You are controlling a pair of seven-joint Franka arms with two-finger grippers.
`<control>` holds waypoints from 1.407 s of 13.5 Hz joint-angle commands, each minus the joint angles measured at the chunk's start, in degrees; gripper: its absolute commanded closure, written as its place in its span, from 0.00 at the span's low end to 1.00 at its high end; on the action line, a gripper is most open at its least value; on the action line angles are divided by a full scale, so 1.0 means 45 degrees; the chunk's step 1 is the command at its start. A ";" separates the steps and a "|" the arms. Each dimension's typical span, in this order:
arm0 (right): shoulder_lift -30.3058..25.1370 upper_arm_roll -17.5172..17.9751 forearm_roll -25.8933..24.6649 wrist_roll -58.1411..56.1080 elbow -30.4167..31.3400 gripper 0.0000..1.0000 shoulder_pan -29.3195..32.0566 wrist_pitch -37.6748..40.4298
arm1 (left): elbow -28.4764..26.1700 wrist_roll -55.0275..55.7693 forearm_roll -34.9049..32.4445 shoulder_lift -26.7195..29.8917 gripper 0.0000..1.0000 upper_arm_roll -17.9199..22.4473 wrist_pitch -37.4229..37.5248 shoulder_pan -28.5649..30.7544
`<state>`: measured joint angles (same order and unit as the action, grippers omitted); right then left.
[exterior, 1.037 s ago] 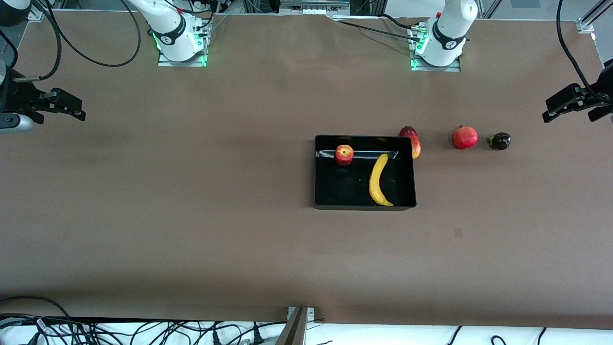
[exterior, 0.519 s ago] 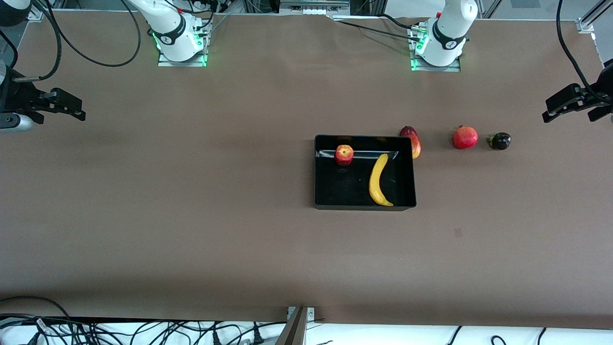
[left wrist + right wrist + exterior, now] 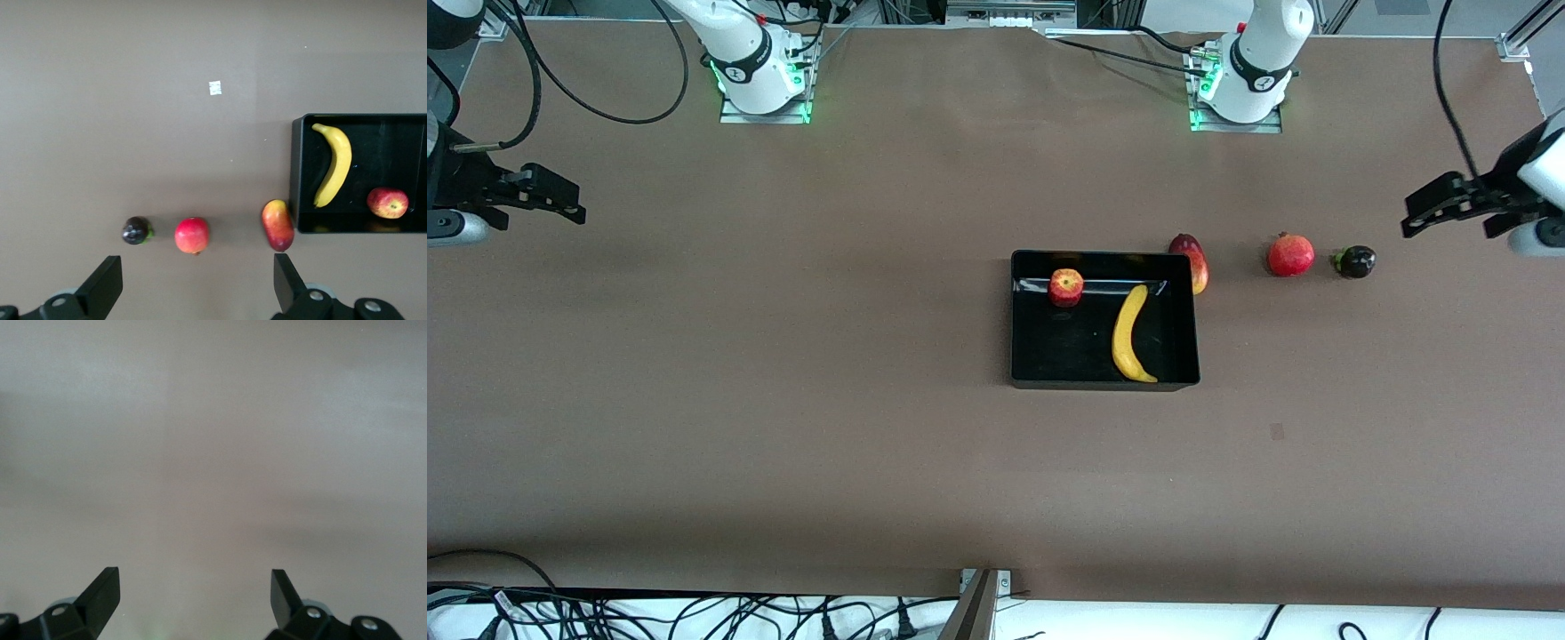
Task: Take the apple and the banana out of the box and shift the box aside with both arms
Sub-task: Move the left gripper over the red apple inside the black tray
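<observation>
While sitting toward the left arm's end of the table, the box (image 3: 1104, 321) holding the banana (image 3: 1130, 335) and the apple (image 3: 1066, 287), the mango (image 3: 1192, 263) touching its wall (risking a knock). Hovering empty over bare table at either end, left gripper (image 3: 1449, 204) and right gripper (image 3: 543, 196), jaws spread wide. Showing no readable writing.

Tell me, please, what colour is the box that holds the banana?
The box is glossy black; the front view shows it best.

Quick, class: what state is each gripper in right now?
Left gripper: open, holding nothing, over bare table.
Right gripper: open, holding nothing, over bare table.
</observation>
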<state>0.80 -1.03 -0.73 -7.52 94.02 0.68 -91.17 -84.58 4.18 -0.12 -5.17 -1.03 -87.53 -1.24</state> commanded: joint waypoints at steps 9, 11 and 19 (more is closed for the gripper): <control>0.0057 -0.0102 0.0181 -0.0165 -0.0209 0.00 -0.0035 0.0202 | -0.2804 0.8619 0.0006 -0.3205 0.00 -0.1744 -0.5389 -0.3295; 0.0038 -0.0102 0.0181 -0.0165 -0.0209 0.00 -0.0035 0.0221 | -0.2806 0.9087 0.0026 -0.3887 0.00 -0.1764 -0.5781 -0.3784; 0.0057 -0.0083 0.0181 -0.0165 -0.0209 0.00 -0.0035 0.0221 | -0.2904 1.1120 0.0006 -0.6251 0.00 -0.2582 -0.8125 -0.4645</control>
<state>0.85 -1.07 -0.73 -7.52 93.98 0.68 -91.09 -98.01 52.22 0.26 -31.40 -11.64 -122.38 -21.94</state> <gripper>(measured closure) 0.000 0.000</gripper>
